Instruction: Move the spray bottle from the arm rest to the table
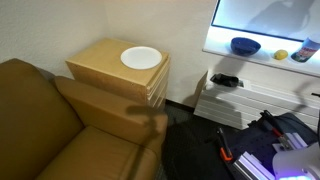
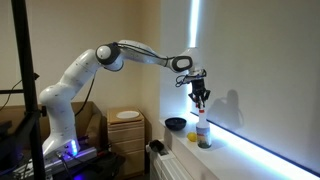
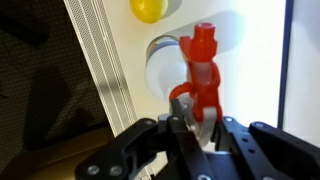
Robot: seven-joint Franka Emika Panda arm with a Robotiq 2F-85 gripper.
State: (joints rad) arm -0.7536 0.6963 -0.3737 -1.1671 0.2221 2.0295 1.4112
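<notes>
Tool [image 2: 201, 101] hangs straight above the spray bottle [image 2: 203, 131], pointing down around the red spray head. In wrist view the head sits between the two fingers [image 3: 240, 140]. I cannot tell if they pinch it or stand a little apart from it, because the contact is blurred.

The bottle stands upright on the white bench [image 2: 250, 150], near the blue bowl [image 2: 176, 124]. The arm rest [image 1: 110, 110], well apart from the bowl, carries nothing. So the carrying looks done; I think only release & retreat are left.

Risks from here, as I judge them: the bottle is tall, narrow and prob. light. If the tool goes up with a finger hooked under the trigger, the bottle tips or lifts w/ it. If it falls, it may hit the small yellow thing [image 1: 281, 55], which lies between bowl and bottle. It may also go over the bench edge, which seems close.

Containers: the inside of the bowl is not visible, so I cannot say what it holds. The white plate [image 1: 140, 58], well apart from the bowl on the tan side table [image 1: 100, 62], shows nothing on it.
</notes>
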